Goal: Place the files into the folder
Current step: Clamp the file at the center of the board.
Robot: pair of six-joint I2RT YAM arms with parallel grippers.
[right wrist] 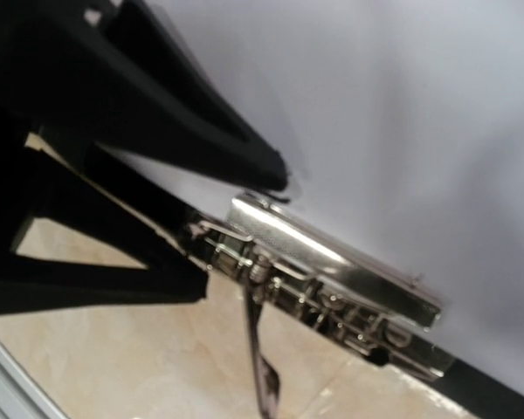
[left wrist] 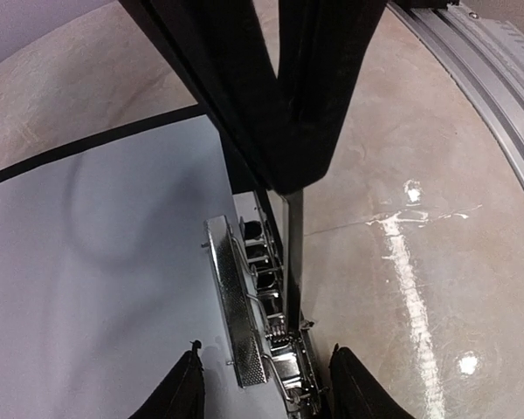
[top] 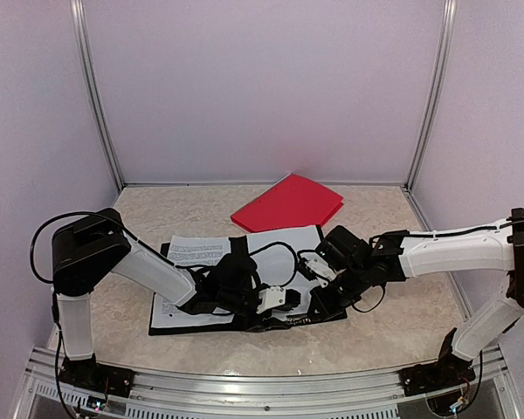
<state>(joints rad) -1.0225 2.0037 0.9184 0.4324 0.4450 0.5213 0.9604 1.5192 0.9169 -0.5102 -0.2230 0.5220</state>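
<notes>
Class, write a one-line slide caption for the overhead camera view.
Left gripper and right gripper meet over white printed paper sheets lying on an open black folder; a red folder lies behind.

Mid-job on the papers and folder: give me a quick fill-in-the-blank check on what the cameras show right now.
1. The closed folder lying at the back is ___.
2. The paper sheets lie on an open folder coloured ___.
3. The clip between the fingertips of the left gripper is made of shiny ___.
4. The right gripper, also at the clip, has its jaws ___.

Missing words: red; black; metal; shut.
</notes>
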